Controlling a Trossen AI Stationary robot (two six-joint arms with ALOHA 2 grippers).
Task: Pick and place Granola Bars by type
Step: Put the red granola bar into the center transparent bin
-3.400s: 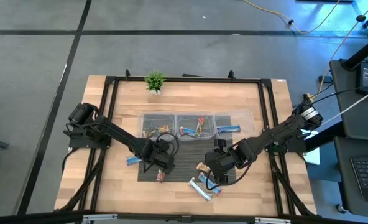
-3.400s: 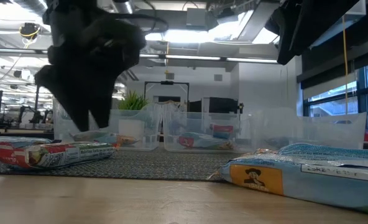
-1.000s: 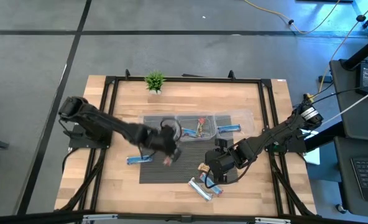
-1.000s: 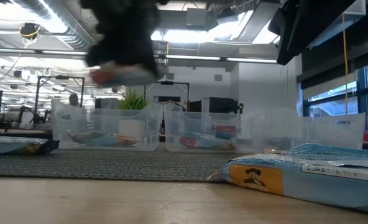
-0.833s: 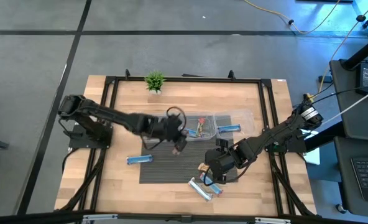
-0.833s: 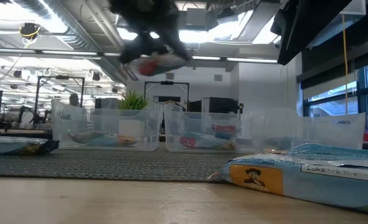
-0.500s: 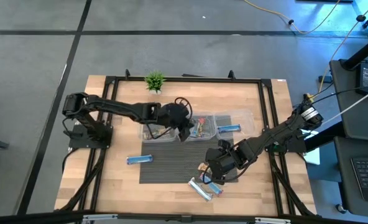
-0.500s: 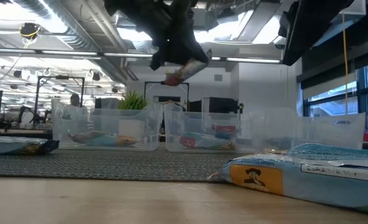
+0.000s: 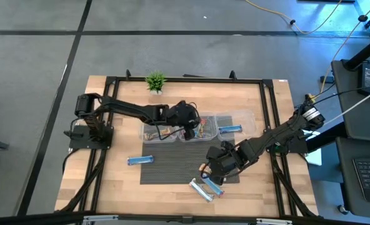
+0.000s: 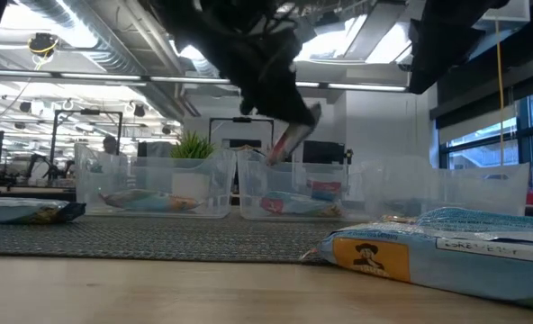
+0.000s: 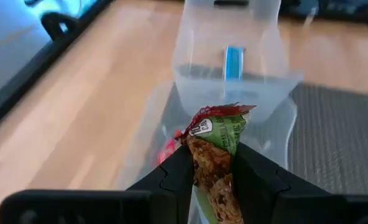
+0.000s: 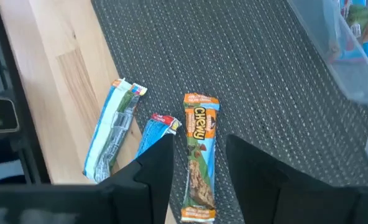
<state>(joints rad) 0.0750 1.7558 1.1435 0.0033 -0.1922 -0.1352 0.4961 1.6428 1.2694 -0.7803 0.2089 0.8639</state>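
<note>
My left gripper (image 9: 190,127) is shut on a brown, green and red granola bar (image 11: 214,146) in the air over the middle clear bin (image 9: 197,129); the low view shows the gripper (image 10: 280,99) above that bin's rim. My right gripper (image 9: 215,167) is open above the dark mat's near right part. In the right wrist view its fingers stand on either side of a brown Chewy bar (image 12: 198,155) that lies flat on the mat, apart from it. A blue bar (image 12: 153,134) and a silvery-white bar (image 12: 112,132) lie beside it. My left gripper pinches the bar between its two fingers, by its long edges. The bar's crimped red end (image 11: 221,115) sticks out past the fingertips. The fingers slant downward from above. The bar hangs tilted below them (image 10: 293,137), clear of the bin.
Three clear bins stand in a row at the mat's far edge: left (image 9: 159,130), middle, right (image 9: 236,122) with a blue bar (image 11: 234,62). Another blue bar (image 9: 139,160) lies across the mat's left edge, partly on the wood. A small plant (image 9: 155,81) stands at the far edge.
My left gripper has carried the bar up off the mat and toward the far right, from over the mat's left part to over the middle bin, then lowered toward it. It has turned, so the bar now slants downward. My right gripper has stayed open over the Chewy bar.
</note>
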